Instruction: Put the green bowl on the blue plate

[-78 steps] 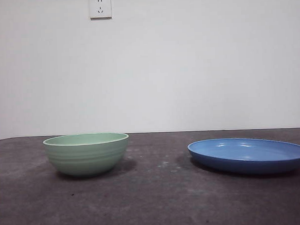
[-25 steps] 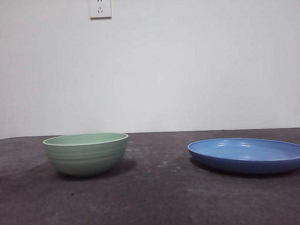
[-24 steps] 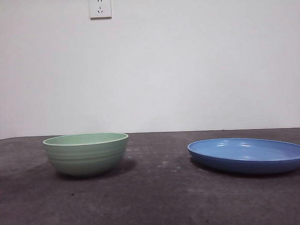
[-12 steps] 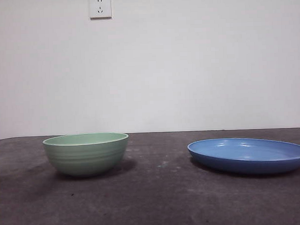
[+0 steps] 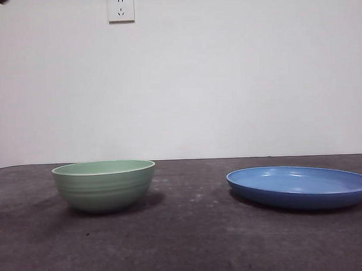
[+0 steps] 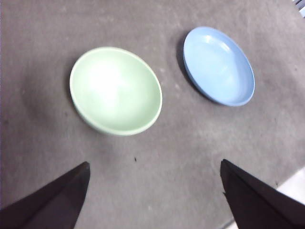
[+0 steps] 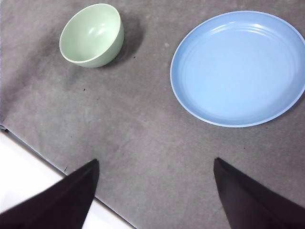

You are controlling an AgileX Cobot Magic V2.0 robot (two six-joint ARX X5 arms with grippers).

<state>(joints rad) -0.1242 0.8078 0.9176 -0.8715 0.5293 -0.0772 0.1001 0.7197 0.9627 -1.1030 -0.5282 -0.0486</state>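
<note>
Below my left gripper (image 6: pixel 155 200), jaws wide and empty, sat the green bowl (image 6: pixel 116 89); blue plate (image 6: pixel 218 65) lay beyond.

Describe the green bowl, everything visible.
The green bowl is pale mint, round, with faint horizontal ridges on its outer wall and a lighter rim. It looks like glossy plastic or ceramic. It stands upright and empty on the dark grey table, apart from the blue plate. Nothing but the table touches it; no gripper is near.
</note>
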